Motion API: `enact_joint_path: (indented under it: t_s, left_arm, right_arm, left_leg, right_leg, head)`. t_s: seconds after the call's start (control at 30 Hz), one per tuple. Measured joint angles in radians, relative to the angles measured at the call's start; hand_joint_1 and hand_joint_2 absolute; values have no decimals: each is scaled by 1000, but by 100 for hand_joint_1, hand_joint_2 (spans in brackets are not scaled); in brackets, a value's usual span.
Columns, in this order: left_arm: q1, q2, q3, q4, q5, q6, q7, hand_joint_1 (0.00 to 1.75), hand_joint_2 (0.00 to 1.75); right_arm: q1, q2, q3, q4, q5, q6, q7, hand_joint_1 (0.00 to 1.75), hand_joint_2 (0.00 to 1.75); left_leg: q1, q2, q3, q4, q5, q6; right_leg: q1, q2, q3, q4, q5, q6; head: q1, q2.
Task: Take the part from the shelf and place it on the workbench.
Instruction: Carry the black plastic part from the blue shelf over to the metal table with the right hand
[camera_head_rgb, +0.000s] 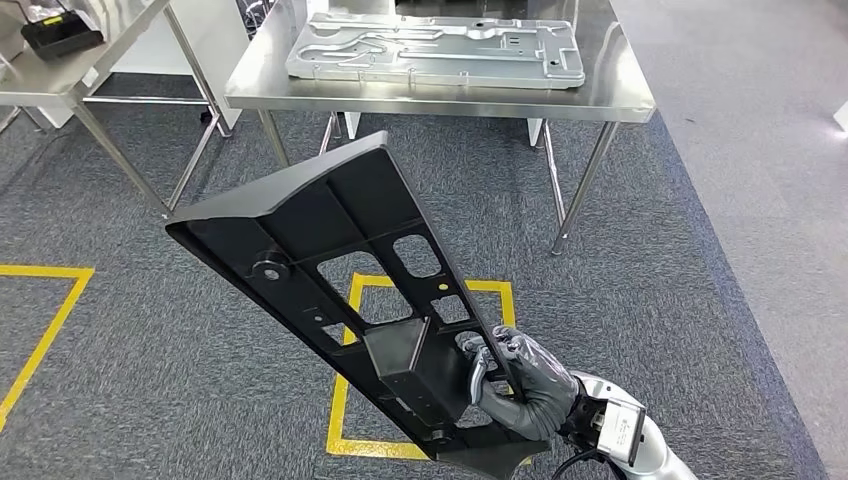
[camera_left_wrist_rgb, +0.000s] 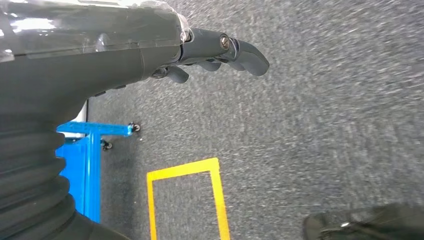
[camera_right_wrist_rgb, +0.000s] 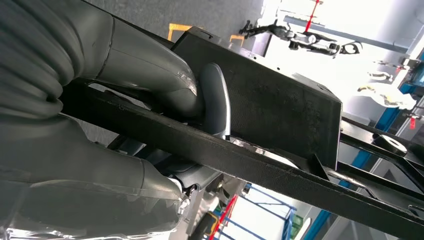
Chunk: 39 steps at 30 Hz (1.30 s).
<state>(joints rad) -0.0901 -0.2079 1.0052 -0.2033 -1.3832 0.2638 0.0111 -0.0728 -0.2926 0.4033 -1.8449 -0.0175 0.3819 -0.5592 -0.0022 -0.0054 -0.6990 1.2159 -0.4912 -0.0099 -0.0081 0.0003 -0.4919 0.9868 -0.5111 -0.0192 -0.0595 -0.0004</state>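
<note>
One grey carpeted floor spreads beneath everything, with open carpet between the robot and the stainless-steel workbench ahead. On the workbench top lies a pressed silver metal panel, its near edge close to the bench's front edge; bare steel remains along that edge and at both sides. A second steel table stands to the left, apart from the workbench. Yellow tape squares mark the floor. The long black ribbed plastic part is held in the air, tilted, its broad end toward the workbench, well short of it. The right hand grasps its long right edge, fingers wrapped through an opening. The left hand hangs above the carpet, fingers loosely extended and holding nothing.
</note>
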Motion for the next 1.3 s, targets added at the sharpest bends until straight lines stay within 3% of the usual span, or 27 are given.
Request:
enact_joint_path:
  t_s: [0.03,0.1,0.23,0.3,0.4,0.43,0.47,0.5,0.57,0.6,0.63,0.7,0.77,0.83,0.9,0.97,1.0,1.03,1.1,1.13,1.17,1.23,1.3]
  left_arm:
    - [1,0,0,0,-1,0,0,0,175]
    - [1,0,0,0,-2,-1,1,0,175]
    - [1,-2,0,0,-7,-3,5,0,175]
    - [0,-5,0,0,-8,-3,6,0,175]
    - [0,-6,0,0,-8,-3,7,0,175]
    - [1,-6,0,0,-8,-3,7,0,175]
    - [2,-6,0,0,-8,-3,7,0,175]
    - [3,-6,0,0,-9,-3,7,0,175]
    - [4,-5,0,0,-9,-3,9,0,175]
    - [4,-5,0,0,-9,-3,10,0,175]
    - [4,-5,0,0,-9,-3,12,0,175]
    - [2,-4,0,0,-9,-3,15,0,175]
    - [-2,-3,0,0,-10,-4,17,0,175]
    - [-7,-2,0,0,-10,-4,17,0,175]
    - [-6,-1,0,0,-10,-4,17,0,175]
    - [-2,0,0,0,-10,-3,17,0,175]
    - [-1,0,0,0,-9,-3,16,0,175]
    - [1,0,0,0,-9,-3,14,0,175]
    - [4,2,0,0,-9,-3,10,0,175]
    - [5,2,0,0,-9,-2,8,0,175]
    - [5,3,0,0,-8,-2,7,0,175]
    - [5,1,0,0,-8,-1,5,0,175]
    - [4,-2,0,0,-8,-1,4,0,175]
  right_arm:
    - [0,0,0,0,0,-1,0,175,175]
    - [0,0,0,-1,0,-5,0,175,175]
    - [2,0,1,-8,0,-10,1,175,175]
    - [1,2,1,-11,0,-12,0,175,175]
    - [5,3,1,-11,0,-12,1,175,175]
    - [7,3,1,-11,0,-13,1,175,175]
    - [8,3,1,-11,0,-13,1,175,175]
    - [9,3,1,-11,0,-14,1,175,175]
    - [13,3,1,-11,0,-15,1,175,175]
    - [16,3,1,-10,-1,-15,2,175,175]
    - [18,3,1,-11,-2,-15,3,175,175]
    - [20,3,2,-12,-5,-15,4,175,175]
    - [21,0,2,-15,-7,-16,4,175,175]
    - [22,-4,2,-16,-7,-15,4,175,175]
    - [23,-5,3,-16,-8,-15,4,175,175]
    - [25,-5,3,-16,-12,-15,2,175,175]
    - [25,-5,3,-16,-13,-16,0,175,175]
    - [26,-5,3,-16,-14,-17,-1,175,175]
    - [27,-5,3,-15,-15,-17,-2,175,175]
    - [28,-5,4,-15,-15,-18,-2,175,175]
    - [28,-5,4,-14,-15,-18,-2,175,175]
    - [28,-5,4,-16,-15,-18,-4,175,175]
    - [25,-5,4,-17,-15,-18,-6,175,175]
  left_leg:
    - [-2,-4,27,-73,44,8]
    - [-8,-10,71,-179,83,23]
    - [-7,-11,104,-221,65,45]
    - [-1,-11,130,-235,57,53]
    - [3,-12,161,-240,32,53]
    - [4,-12,173,-240,21,51]
    - [6,-13,188,-240,10,49]
    - [7,-13,205,-240,-3,45]
    - [8,-10,234,-238,-29,35]
    - [7,-8,243,-238,-41,29]
    - [6,-5,253,-240,-50,21]
    - [5,4,265,-235,-53,6]
    - [8,9,246,-172,-42,-5]
    - [10,9,170,-46,-57,-10]
    - [7,7,81,60,-122,-14]
    - [4,5,31,66,-173,-9]
    - [1,3,24,28,-162,-3]
    - [-4,-1,24,-30,-117,7]
    - [-16,-18,30,-138,22,28]
    - [-21,-24,35,-169,71,36]
    - [-24,-29,41,-184,93,42]
    - [-21,-25,68,-204,88,50]
    - [-14,-22,100,-224,81,58]
  right_leg:
    - [1,1,12,-1,-10,1]
    - [3,5,24,-2,-26,9]
    - [2,8,25,28,-17,32]
    - [-2,6,-26,118,-22,41]
    - [-12,5,-151,276,-91,52]
    - [-15,4,-177,289,-108,56]
    - [-19,2,-188,270,-104,59]
    - [-22,-1,-186,224,-76,62]
    - [-24,-19,-166,100,33,62]
    - [-22,-29,-160,59,75,57]
    - [-19,-35,-157,36,101,51]
    - [-16,-24,-148,30,96,35]
    - [-17,-7,-124,25,84,21]
    - [-15,5,-99,22,65,9]
    - [-11,19,-74,22,43,1]
    - [-6,34,-42,22,18,-2]
    - [-4,39,-23,22,4,-3]
    - [-2,43,-6,21,-10,-3]
    - [2,50,20,20,-35,1]
    - [1,54,28,16,-45,6]
    - [2,57,34,16,-47,12]
    - [2,56,37,32,-35,24]
    - [2,35,-1,110,-13,33]
  head:
    - [0,0]
    - [0,0]
    - [0,0]
    - [0,0]
    - [0,0]
    - [0,0]
    - [0,0]
    - [0,0]
    - [0,0]
    - [1,0]
    - [1,0]
    - [0,0]
    - [0,0]
    - [0,0]
    - [0,0]
    - [0,0]
    - [0,0]
    - [0,0]
    - [0,0]
    - [0,0]
    - [0,0]
    - [0,0]
    - [0,0]
